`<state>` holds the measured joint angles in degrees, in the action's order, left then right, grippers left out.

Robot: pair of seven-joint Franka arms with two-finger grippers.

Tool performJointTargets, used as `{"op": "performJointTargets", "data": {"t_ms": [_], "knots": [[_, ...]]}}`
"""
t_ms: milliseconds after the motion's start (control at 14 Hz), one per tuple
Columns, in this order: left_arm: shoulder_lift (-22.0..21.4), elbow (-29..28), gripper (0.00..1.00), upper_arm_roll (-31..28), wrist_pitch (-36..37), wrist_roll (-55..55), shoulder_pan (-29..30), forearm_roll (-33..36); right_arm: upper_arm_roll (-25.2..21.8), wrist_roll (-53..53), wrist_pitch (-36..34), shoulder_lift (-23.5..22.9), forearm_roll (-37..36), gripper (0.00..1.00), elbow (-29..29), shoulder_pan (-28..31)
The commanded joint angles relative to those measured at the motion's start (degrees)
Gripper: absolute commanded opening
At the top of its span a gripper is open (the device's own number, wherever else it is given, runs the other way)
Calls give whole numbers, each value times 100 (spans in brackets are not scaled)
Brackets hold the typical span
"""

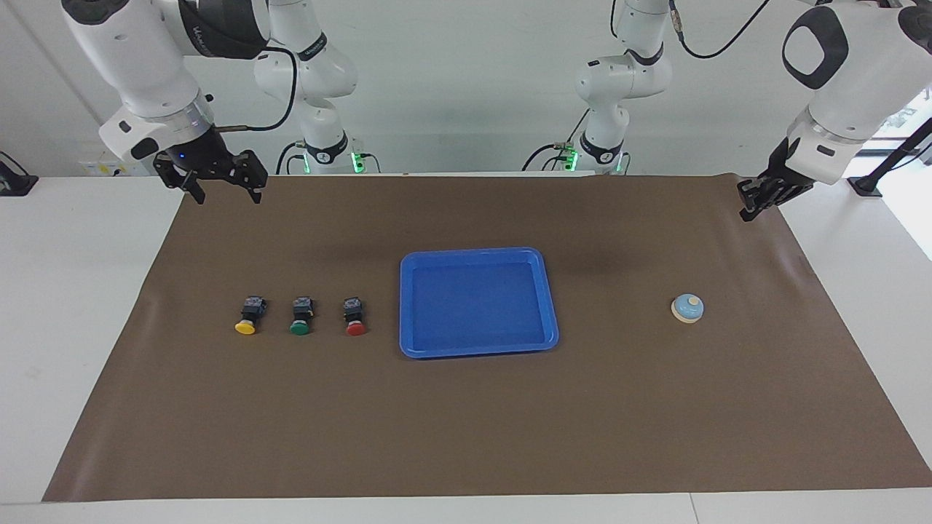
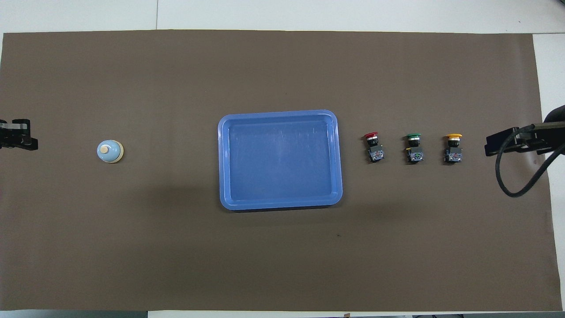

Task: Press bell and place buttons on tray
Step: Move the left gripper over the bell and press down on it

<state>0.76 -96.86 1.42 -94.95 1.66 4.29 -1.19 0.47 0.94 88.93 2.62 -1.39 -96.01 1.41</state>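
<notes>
The left gripper [image 1: 750, 207] is clenched on nothing, well apart from the bell [image 1: 687, 308] — an off-centre press could skid it. The right gripper [image 1: 226, 191] waits, released, near the buttons [image 1: 300, 316] — none yet on the tray [image 1: 478, 351].

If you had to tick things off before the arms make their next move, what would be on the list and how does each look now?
1. Bell free to press, nothing on it: ok.
2. Left gripper shut, ready to push with its tip: ok. It hangs over the mat's edge at its own end, not yet over the bell.
3. Tray bare inside, room for all buttons: ok.
4. Yellow button, green button and red button lie apart in a row beside the tray: ok.
5. Right gripper open and waiting, up over the mat's edge: ok.
</notes>
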Motion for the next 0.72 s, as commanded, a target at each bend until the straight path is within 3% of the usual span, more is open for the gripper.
{"op": "performJointTargets", "data": {"t_ms": [0,644], "knots": [[-59,-684,0,-1,-576,-113,-16,-30,15,-59,1,19,-64,100,-41,34],[634,-1819,0,-10,-2606,-210,81,-30,15,-59,1,19,-64,100,-41,34]]}}
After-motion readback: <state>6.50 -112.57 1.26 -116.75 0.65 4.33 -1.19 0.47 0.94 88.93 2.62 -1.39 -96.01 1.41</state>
